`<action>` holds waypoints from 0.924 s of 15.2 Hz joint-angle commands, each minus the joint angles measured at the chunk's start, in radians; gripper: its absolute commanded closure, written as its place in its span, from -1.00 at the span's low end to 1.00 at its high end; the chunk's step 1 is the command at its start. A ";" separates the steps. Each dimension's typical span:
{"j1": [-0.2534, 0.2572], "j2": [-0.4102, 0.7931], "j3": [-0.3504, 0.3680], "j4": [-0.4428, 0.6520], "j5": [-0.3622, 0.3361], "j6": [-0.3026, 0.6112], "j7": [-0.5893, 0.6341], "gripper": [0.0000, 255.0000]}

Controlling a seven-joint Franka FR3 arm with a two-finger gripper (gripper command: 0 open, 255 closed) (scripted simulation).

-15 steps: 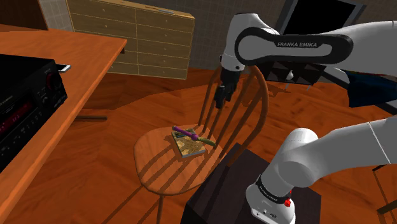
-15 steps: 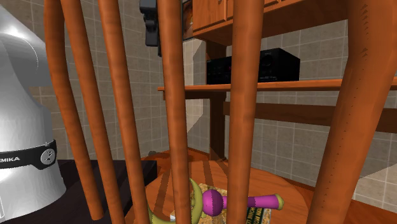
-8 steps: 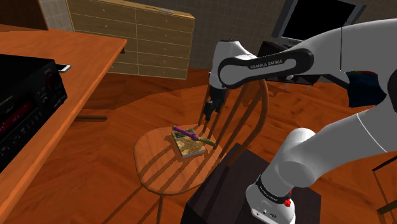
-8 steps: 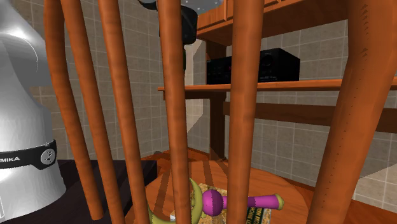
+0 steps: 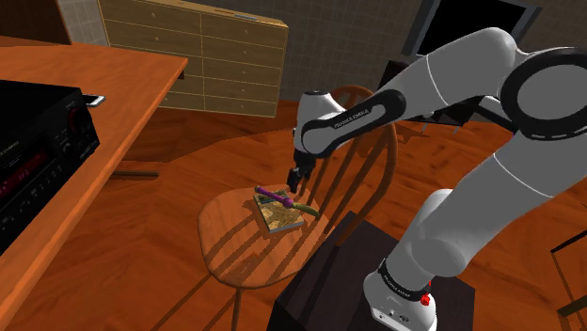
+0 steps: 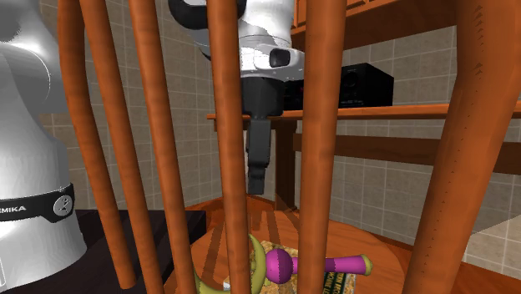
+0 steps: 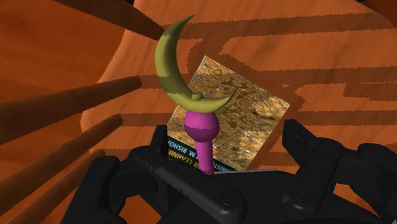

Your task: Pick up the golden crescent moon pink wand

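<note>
The wand point(image 5: 276, 196) lies across a book point(image 5: 280, 217) on the round wooden chair seat point(image 5: 235, 246). It has a magenta handle and ball point(image 7: 200, 125) topped by a dull-gold crescent point(image 7: 170, 62). My gripper point(image 5: 294, 178) hangs just above the wand's handle end, fingers pointing down. In the wrist view my gripper point(image 7: 227, 137) is open, with the handle running between the fingers, nearer one of them, untouched. Through the chair's spindles, the gripper point(image 6: 257, 179) hovers above the wand point(image 6: 282, 266).
The chair's back spindles point(image 5: 362, 160) rise close beside the arm. A wooden desk point(image 5: 85, 103) with a black receiver point(image 5: 33, 150) fills the shoulder view's left. A chest of drawers point(image 5: 193, 52) stands at the back. My dark stand point(image 5: 348, 273) touches the seat's near side.
The arm has swung toward the shoulder view's left and come down, bringing the gripper from beside the chair back to just over the wand. Wand and book have not moved.
</note>
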State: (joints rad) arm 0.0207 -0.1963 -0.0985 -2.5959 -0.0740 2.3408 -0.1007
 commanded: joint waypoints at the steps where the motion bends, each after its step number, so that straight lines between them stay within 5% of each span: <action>1: -0.001 0.083 -0.005 0.013 -0.002 0.074 -0.010 -1.00; 7: -0.003 0.337 -0.007 0.086 0.001 0.259 -0.032 -1.00; 14: -0.006 0.438 -0.003 0.091 0.009 0.354 -0.033 -1.00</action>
State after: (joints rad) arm 0.0133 0.2272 -0.1030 -2.5048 -0.0663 2.6802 -0.1371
